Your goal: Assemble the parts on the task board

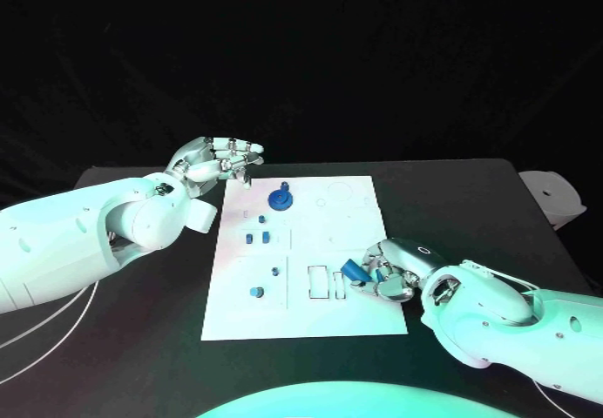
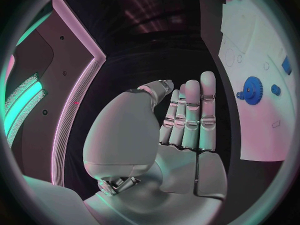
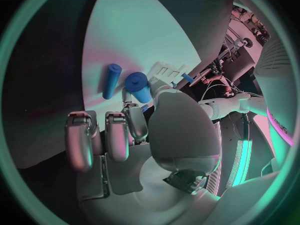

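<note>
The white task board (image 1: 301, 261) lies in the middle of the black table. A blue gear (image 1: 281, 199) stands near its far end, also seen as the gear (image 2: 251, 90) in the left wrist view. Small blue parts (image 1: 256, 237) sit along the board's left side. My left hand (image 1: 220, 161) hovers at the board's far left corner; its fingers (image 2: 190, 115) are straight and hold nothing. My right hand (image 1: 389, 270) hovers at the board's right edge and pinches a thick blue peg (image 3: 139, 87). A thinner blue peg (image 3: 111, 81) lies on the board beside it.
Rectangular slots (image 1: 317, 283) are cut into the board just left of my right hand. Another small blue part (image 1: 256, 292) sits near the board's front left. A white object (image 1: 553, 196) stands at the table's far right edge. Black table surrounds the board.
</note>
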### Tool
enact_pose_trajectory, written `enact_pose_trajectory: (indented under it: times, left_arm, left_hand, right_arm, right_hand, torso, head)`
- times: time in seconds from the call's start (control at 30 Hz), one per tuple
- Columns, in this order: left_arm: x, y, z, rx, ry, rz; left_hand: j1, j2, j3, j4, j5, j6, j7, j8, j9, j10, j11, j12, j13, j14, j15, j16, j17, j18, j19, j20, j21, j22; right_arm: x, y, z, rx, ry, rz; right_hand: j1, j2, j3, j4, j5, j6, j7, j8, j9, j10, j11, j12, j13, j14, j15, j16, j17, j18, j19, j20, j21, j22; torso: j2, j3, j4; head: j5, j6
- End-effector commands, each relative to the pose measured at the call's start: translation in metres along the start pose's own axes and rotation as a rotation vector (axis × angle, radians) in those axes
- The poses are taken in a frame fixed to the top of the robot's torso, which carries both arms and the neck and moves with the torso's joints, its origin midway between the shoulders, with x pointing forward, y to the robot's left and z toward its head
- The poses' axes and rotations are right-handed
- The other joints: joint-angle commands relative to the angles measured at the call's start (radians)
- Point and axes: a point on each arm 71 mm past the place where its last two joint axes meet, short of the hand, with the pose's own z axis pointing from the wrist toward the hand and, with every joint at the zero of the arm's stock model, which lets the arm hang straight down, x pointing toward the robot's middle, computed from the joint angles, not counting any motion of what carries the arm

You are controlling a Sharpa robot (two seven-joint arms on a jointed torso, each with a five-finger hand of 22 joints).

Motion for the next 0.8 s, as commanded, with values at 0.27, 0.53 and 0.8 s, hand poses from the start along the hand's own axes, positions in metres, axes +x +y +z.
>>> enact_pose_trajectory:
  times: [0.27, 0.53, 0.8]
  left_arm:
    - [0.004, -0.001, 0.001, 0.003, 0.022, -0.010]
    - [0.004, -0.001, 0.002, 0.003, 0.024, -0.011]
    - [0.006, -0.001, 0.002, 0.004, 0.028, -0.012]
  left_hand:
    - [-0.008, 0.001, 0.004, 0.004, 0.005, -0.006, 0.002, -0.001, -0.001, -0.007, -0.002, 0.005, 0.001, -0.006, 0.000, -0.005, -0.002, 0.006, -0.007, 0.000, -0.004, 0.000]
    - [-0.008, 0.001, 0.004, 0.004, 0.005, -0.006, 0.002, -0.001, -0.001, -0.007, -0.002, 0.005, 0.001, -0.006, 0.000, -0.005, -0.002, 0.006, -0.007, 0.000, -0.004, 0.000]
    - [-0.008, 0.001, 0.004, 0.004, 0.005, -0.006, 0.002, -0.001, -0.001, -0.007, -0.002, 0.005, 0.001, -0.006, 0.000, -0.005, -0.002, 0.006, -0.007, 0.000, -0.004, 0.000]
  right_arm:
    - [-0.016, 0.011, -0.010, 0.002, -0.098, 0.121]
    - [-0.018, 0.019, -0.010, -0.007, -0.080, 0.169]
    - [-0.004, 0.033, -0.002, -0.031, 0.038, 0.178]
  right_hand:
    - [0.039, 0.012, 0.117, -0.022, 0.035, 0.047, -0.025, 0.014, 0.008, 0.016, -0.007, 0.014, 0.038, 0.081, -0.011, 0.008, 0.135, -0.016, 0.096, -0.011, 0.024, 0.254]
    - [0.019, 0.004, 0.136, -0.013, 0.035, 0.052, -0.026, 0.016, 0.009, 0.021, -0.008, 0.018, 0.043, 0.082, -0.012, 0.009, 0.137, -0.016, 0.097, -0.012, 0.028, 0.255]
    - [-0.061, -0.010, 0.142, 0.009, 0.061, 0.058, -0.024, 0.017, 0.013, 0.024, -0.006, 0.014, 0.043, 0.081, -0.011, 0.009, 0.137, -0.016, 0.096, -0.011, 0.025, 0.255]
  torso:
    - [0.000, -0.0005, 0.0006]
    - [0.001, -0.0006, 0.0015]
    - [0.001, -0.0005, 0.0011]
  head:
    - [-0.002, 0.003]
    - [0.001, 0.002]
    - [0.002, -0.002]
